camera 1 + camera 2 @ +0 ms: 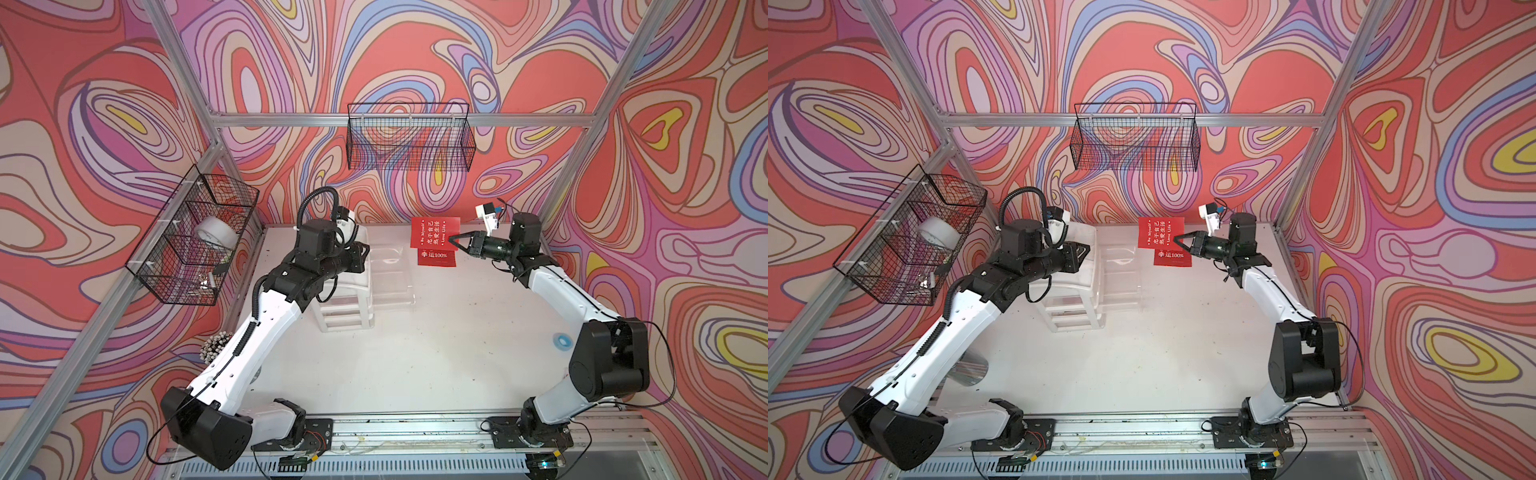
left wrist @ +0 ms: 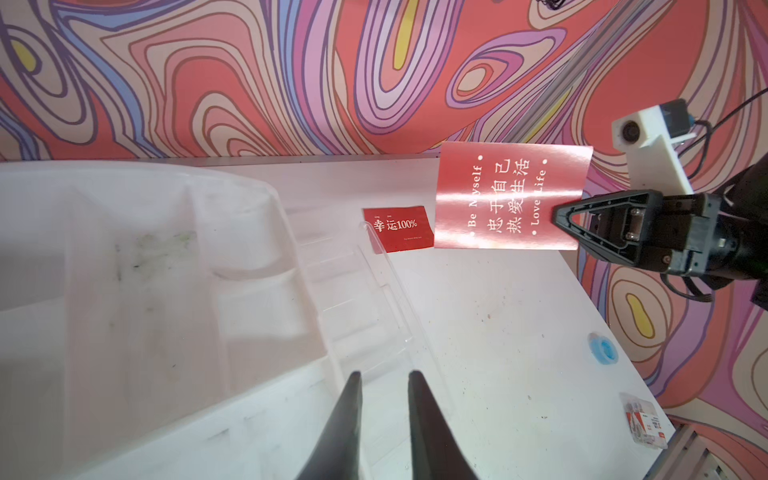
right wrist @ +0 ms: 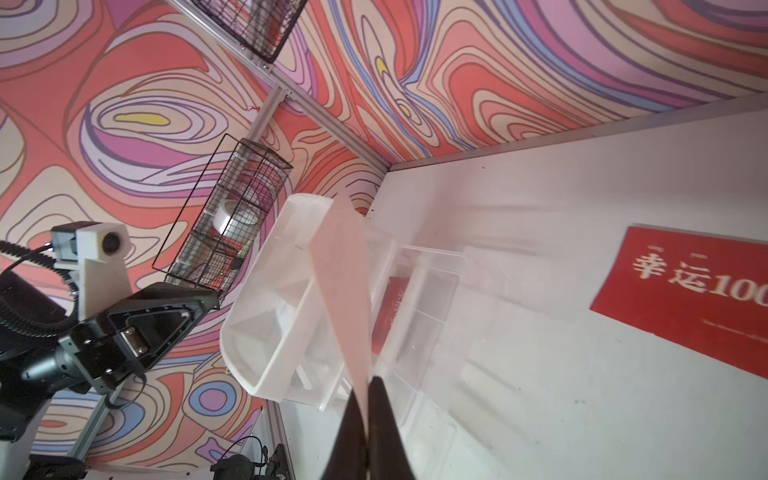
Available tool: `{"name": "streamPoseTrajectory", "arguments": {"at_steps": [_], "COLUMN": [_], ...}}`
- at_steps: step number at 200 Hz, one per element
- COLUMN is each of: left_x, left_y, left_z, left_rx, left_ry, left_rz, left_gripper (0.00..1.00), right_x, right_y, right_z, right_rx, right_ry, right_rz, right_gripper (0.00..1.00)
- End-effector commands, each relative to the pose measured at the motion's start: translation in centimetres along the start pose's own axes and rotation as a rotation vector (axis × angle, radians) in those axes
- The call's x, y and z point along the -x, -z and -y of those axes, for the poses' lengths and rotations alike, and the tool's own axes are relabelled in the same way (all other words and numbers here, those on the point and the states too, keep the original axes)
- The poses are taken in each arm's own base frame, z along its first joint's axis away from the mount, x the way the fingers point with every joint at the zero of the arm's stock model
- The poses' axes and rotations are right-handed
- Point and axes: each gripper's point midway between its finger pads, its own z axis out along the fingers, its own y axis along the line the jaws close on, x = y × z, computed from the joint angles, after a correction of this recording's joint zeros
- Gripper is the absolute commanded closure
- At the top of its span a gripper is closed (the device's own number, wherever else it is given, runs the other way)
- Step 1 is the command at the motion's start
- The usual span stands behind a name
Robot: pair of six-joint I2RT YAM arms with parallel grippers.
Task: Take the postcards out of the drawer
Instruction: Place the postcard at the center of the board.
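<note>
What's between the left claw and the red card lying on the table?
The pulled-out clear drawer, between left claw and the flat card, shown in the left wrist view.

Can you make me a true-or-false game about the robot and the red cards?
1. The right gripper is pinching a red card up in the air. True.
2. The left gripper is holding a card too. False: its jaws are a little apart with nothing between them.
3. A second card lies flat on the table. True.
4. The clear drawer is pushed all the way in. False: it sticks out of the white organizer.
5. The wire basket on the back wall is full of cards. False: it looks empty.
</note>
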Motion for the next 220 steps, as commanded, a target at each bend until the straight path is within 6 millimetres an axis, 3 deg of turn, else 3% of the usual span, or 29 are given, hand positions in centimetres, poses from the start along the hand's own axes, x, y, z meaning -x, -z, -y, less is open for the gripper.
{"name": "streamPoseTrajectory", "arguments": {"at_steps": [1,22,47,52,97,153,220], "left_x": [0.0,-0.1,0.0,0.1,-0.2,-0.5,-0.7], "left_y": [2.3,4.0,5.9,6.2,7.2,6.6,6.5], "left_z": [-2.3,-4.8,-6.2,-6.4,-8.1,-8.4,-8.5], "left_rx": [0.015,0.072,0.123,0.130,0.146,0.144,0.149], "left_ry": [0.071,0.113,0.104,0.104,0.155,0.165,0.159], "left_rz": [0.026,0.049,0.063,0.069,0.079,0.059,0.049], "left_gripper": [0.76,0.76,0.74,0.74,0.72,0.72,0.72], "right_x": [-1.8,-2.9,-4.5,-5.3,-8.3,-11.6,-13.2], "right_y": [0.2,0.1,-0.6,-1.0,-2.0,-2.4,-2.9], "right_z": [3.7,6.4,8.5,9.7,13.4,16.1,18.0], "right_rx": [-0.055,-0.087,-0.103,-0.111,-0.152,-0.181,-0.206], "right_ry": [-0.059,-0.107,-0.145,-0.172,-0.259,-0.331,-0.384], "right_rz": [-0.051,-0.081,-0.119,-0.136,-0.182,-0.223,-0.251], "right_gripper": [1.00,1.00,1.00,1.00,1.00,1.00,0.93]}}
